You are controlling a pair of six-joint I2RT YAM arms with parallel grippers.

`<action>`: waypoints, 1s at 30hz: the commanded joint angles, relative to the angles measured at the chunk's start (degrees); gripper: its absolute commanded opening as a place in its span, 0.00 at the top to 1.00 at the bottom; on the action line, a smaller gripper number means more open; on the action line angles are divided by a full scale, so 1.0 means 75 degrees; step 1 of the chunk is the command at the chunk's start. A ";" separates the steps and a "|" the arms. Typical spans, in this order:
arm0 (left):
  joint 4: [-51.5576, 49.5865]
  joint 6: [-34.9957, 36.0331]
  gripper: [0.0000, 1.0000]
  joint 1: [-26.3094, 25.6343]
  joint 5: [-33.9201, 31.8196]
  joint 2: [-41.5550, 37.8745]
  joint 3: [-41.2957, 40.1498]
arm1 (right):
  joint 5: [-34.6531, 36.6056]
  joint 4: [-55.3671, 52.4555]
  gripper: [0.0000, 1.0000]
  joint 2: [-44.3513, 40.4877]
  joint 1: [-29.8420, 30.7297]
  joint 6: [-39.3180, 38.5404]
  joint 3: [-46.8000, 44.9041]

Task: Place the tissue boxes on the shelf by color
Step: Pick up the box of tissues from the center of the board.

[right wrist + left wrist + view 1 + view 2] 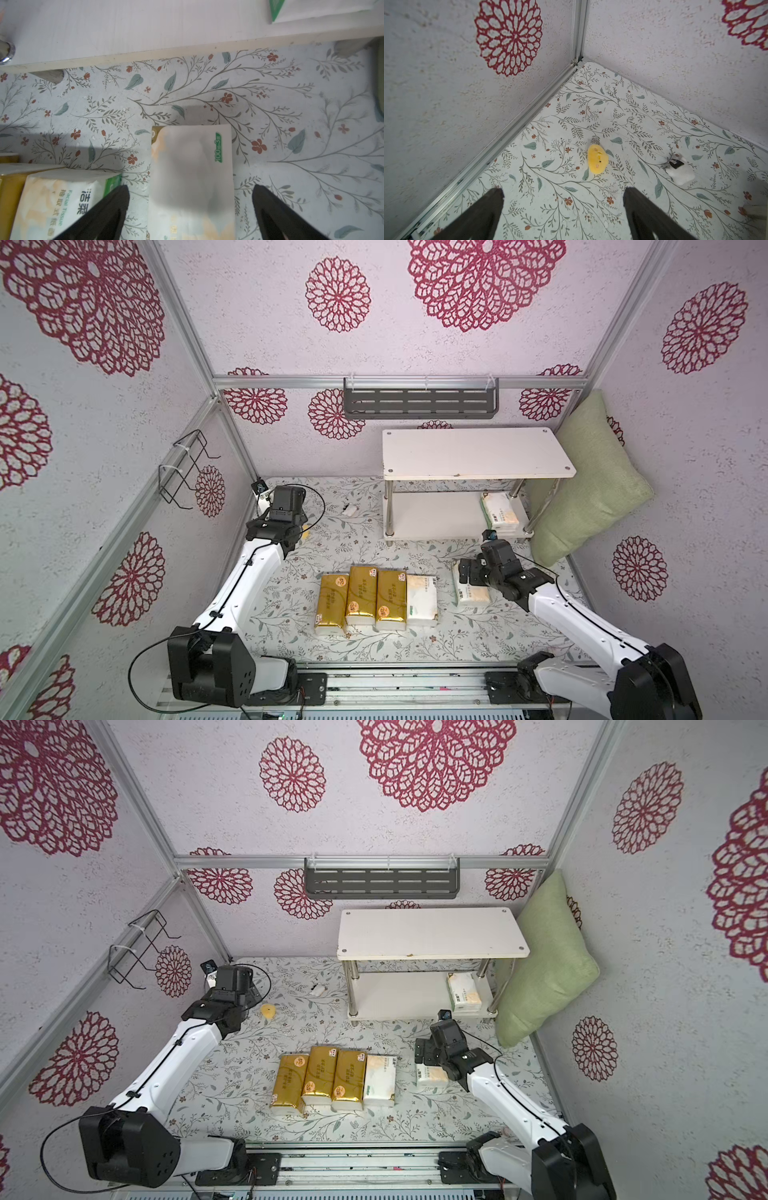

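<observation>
One white pack (500, 510) is seen on the lower board of the shelf (478, 452). Five are left on the table (291, 626) — three gold packs (361, 597) and a white one (422, 599) in a row, and a second white pack (191, 176) straddled, ungripped, by the right gripper (191, 188), jaws spread. The left gripper (563, 190) is held wide, empty.

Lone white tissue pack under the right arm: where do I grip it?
Pinch the white pack across its two long sides, mid-length, coming straight down from above. It lies flat, and the open right gripper straddles its narrow width, so that span likely fits.
</observation>
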 commanded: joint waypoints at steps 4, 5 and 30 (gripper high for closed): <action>0.0013 -0.0103 0.03 -0.0162 0.0031 0.0191 0.0245 | 0.0444 -0.0230 0.01 -0.0433 0.0451 0.0703 -0.0267; 0.0013 -0.0105 0.03 -0.0176 0.0024 0.0214 0.0257 | 0.0530 -0.0229 0.01 -0.0463 0.0550 0.0805 -0.0313; -0.0011 -0.0071 0.03 -0.0273 -0.0062 0.0380 0.0362 | 0.1639 0.0357 0.01 -0.0974 0.1794 0.1921 -0.1511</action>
